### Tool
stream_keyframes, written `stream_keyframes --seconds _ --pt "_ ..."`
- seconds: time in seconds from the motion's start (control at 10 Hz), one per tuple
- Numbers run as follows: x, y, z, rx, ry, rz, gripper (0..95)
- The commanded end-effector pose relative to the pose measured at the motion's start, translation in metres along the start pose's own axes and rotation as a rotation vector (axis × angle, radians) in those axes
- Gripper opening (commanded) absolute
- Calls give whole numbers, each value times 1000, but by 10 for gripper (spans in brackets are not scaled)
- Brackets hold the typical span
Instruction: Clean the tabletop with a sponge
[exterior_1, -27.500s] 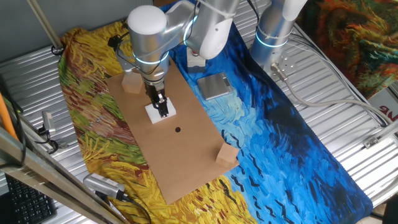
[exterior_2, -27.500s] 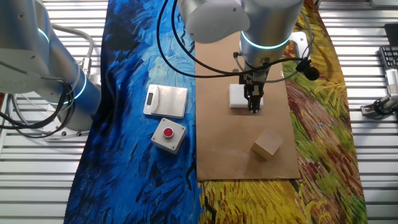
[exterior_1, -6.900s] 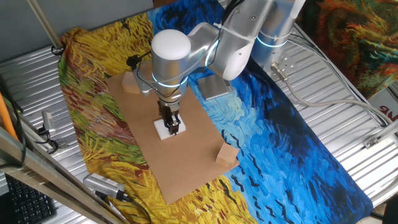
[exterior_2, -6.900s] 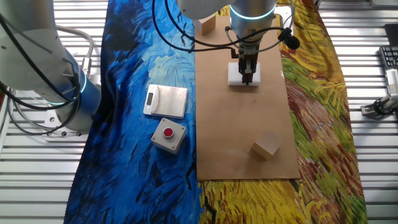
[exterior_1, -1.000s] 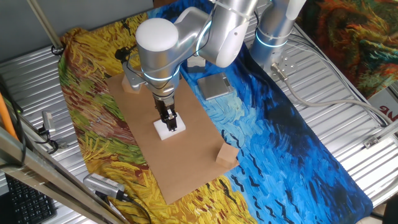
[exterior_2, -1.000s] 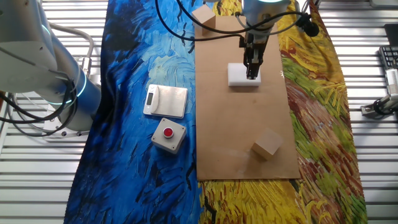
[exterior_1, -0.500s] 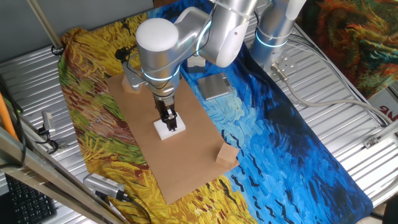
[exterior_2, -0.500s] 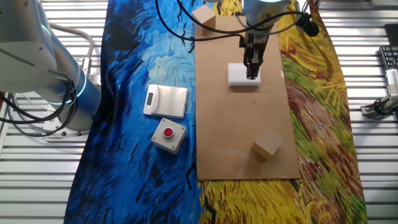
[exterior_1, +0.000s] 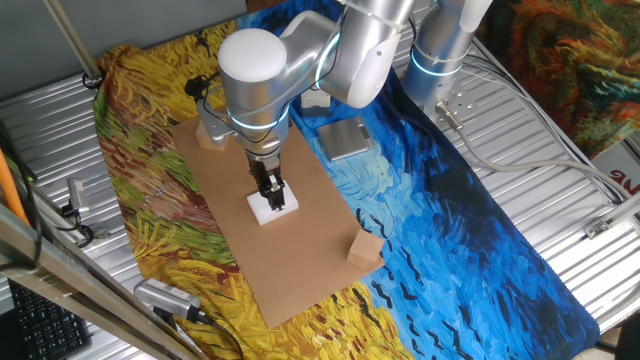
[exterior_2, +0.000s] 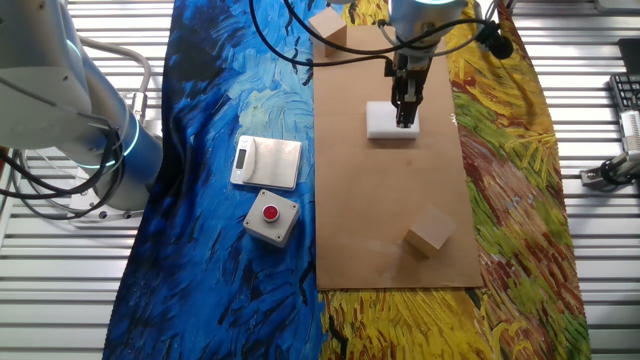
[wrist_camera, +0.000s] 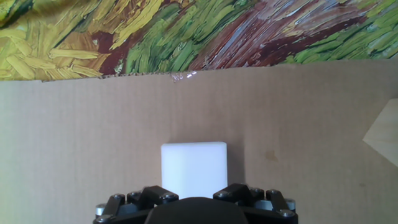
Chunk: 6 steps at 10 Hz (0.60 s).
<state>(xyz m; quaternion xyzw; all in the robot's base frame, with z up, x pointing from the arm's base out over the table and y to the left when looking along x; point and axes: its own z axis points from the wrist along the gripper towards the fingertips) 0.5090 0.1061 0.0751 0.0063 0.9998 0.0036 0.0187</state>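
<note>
The tabletop (exterior_1: 300, 260) is a long brown board lying on a painted cloth; it also shows in the other fixed view (exterior_2: 390, 220) and the hand view (wrist_camera: 74, 137). The sponge (exterior_1: 272, 208) is a small white foam block resting flat on the board's middle, seen too in the other fixed view (exterior_2: 384, 121) and the hand view (wrist_camera: 193, 165). My gripper (exterior_1: 271, 193) points straight down with its fingers above the sponge, partly open. The black spot does not show.
Tan wooden cubes sit on the board at one end (exterior_1: 365, 248) and at the other (exterior_1: 210, 133). A grey metal plate (exterior_2: 267, 161) and a white box with a red button (exterior_2: 271, 216) lie on the blue cloth beside the board.
Nothing has moved over the last second. Since the oldest frames the sponge has slid along the board onto the place where the black spot showed.
</note>
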Motion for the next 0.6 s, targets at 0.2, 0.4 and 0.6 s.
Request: stream_keyframes --seconds 0.2,0.4,0.6 --pt "0 0 0 -2 -1 0 760" --pt "0 0 0 -3 -3 2 760" --pt "0 0 0 -4 -4 2 760"
